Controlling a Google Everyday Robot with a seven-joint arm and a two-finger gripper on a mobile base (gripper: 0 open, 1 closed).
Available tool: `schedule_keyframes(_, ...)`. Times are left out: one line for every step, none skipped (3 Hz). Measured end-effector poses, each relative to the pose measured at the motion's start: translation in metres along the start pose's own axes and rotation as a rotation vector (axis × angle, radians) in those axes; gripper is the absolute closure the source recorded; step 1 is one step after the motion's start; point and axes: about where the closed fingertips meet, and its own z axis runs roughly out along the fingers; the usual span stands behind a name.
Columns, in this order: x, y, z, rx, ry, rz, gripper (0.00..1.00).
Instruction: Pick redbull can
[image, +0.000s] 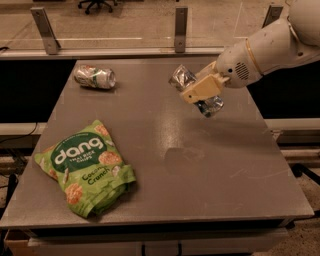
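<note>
My gripper (199, 91) reaches in from the upper right and is shut on the redbull can (183, 77), a slim silver can held across its middle. The can is tilted, one shiny end at the upper left of the fingers and the other end at the lower right. It hangs in the air above the grey table (225, 170), with its shadow on the surface below.
A shorter silver can with green and red markings (94, 76) lies on its side at the table's back left. A green Dang snack bag (86, 167) lies at the front left. A railing with metal posts (181, 22) runs behind the table.
</note>
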Motion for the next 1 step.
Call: schedule_keyframes(-0.0080, 0.0046, -0.0002, -0.019, -0.023, -0.009, 1.00)
